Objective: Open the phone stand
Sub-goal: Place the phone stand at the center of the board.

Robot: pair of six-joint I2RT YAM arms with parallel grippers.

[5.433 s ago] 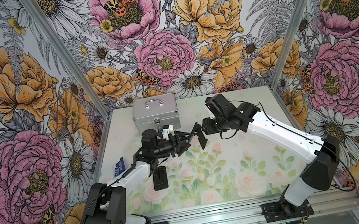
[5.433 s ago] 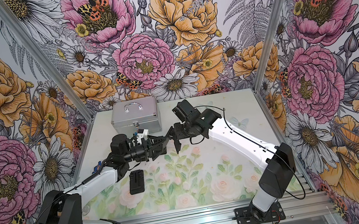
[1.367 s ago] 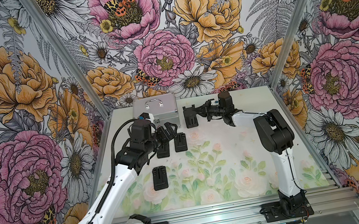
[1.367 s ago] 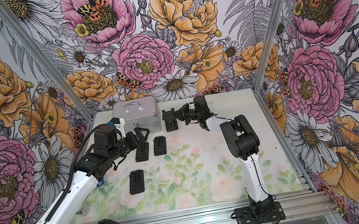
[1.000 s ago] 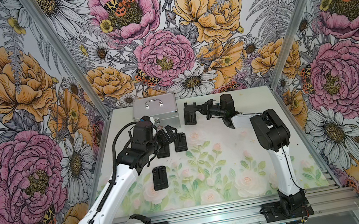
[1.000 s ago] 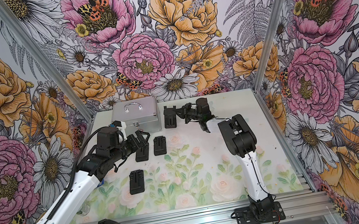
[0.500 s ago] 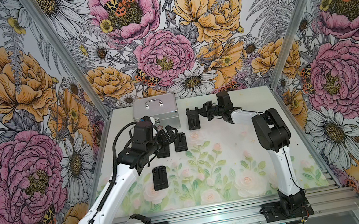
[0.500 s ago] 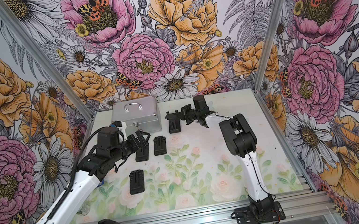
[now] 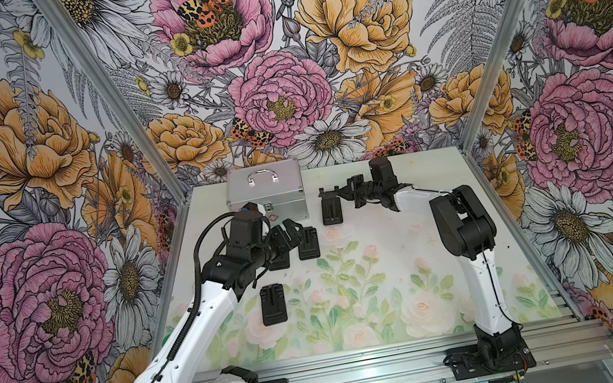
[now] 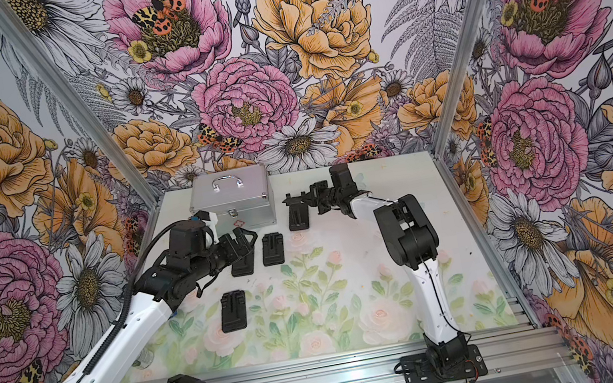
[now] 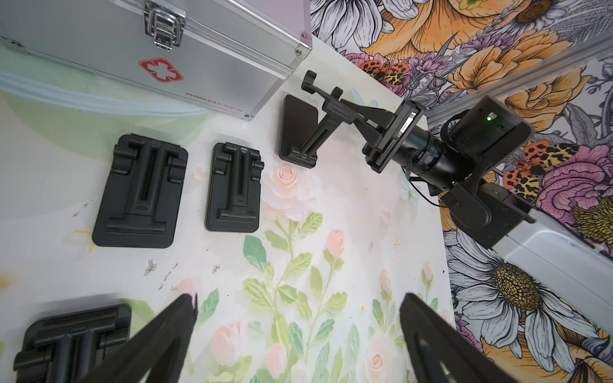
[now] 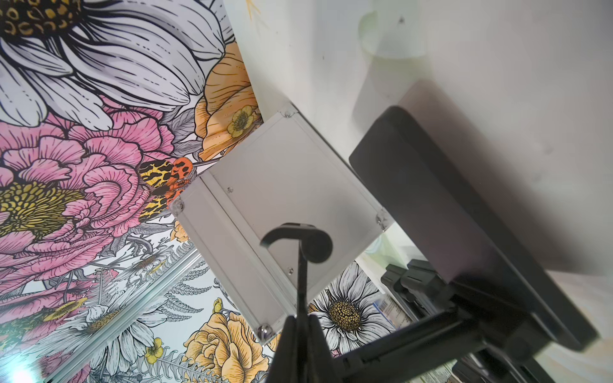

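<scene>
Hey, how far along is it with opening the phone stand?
Done: one stand by the silver case has its arm raised off its base. In hand: the right tool is shut on that arm. Left: letting go; three folded stands lie flat near the open left tool, if they need opening too.

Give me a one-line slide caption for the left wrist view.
Right pincer grips the opened phone stand beside the silver case; three folded stands lie flat, left pincer open.
</scene>
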